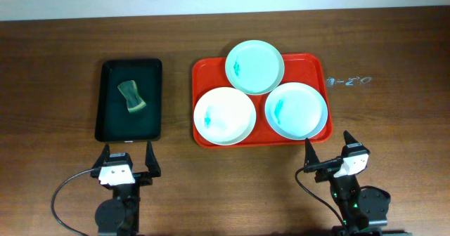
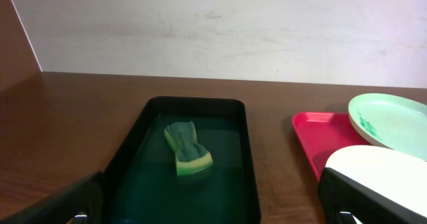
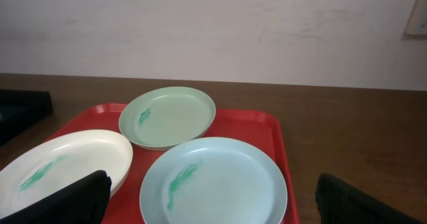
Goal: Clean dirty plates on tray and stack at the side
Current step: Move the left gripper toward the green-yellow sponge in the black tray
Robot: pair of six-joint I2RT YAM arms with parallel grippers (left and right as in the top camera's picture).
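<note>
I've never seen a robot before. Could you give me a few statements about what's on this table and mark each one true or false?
1. Three plates sit on the red tray. True.
2. Each plate bears a teal smear. True.
3. The sponge lies on the red tray. False: the sponge lies in the black tray.
4. The plates are stacked in one pile. False: they are spread across the tray.
5. The right arm's jaws hold a plate. False: both arms' jaws stand open and empty.

Overhead down; wrists low, tray (image 1: 204, 73) seemingly shared
</note>
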